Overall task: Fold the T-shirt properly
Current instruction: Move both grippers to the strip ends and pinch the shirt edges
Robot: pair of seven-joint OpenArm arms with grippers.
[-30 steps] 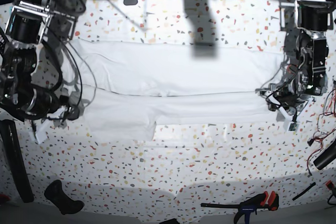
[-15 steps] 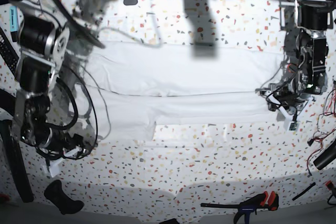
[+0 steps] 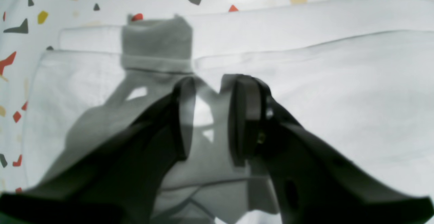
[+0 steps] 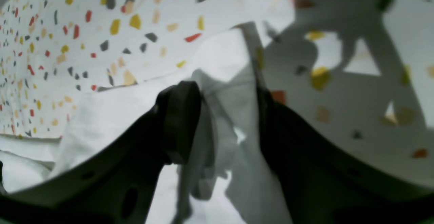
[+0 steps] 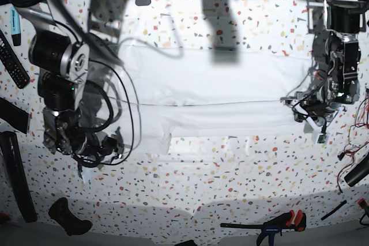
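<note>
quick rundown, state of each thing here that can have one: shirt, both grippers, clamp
T-shirt: lying flat on the tabletop, folded lengthwise into a long band, one end between the right gripper's open fingers.
Right gripper: closing on a bunch of the cloth, fabric between the fingers.
Left gripper: jaws apart, low over the other end of the shirt, nothing pinched.
Clamp: lying on the near edge, untouched.

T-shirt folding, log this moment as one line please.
T-shirt: spread flat, partly folded | left claw: open over shirt edge | right claw: closing on bunched shirt cloth | table: speckled
</note>
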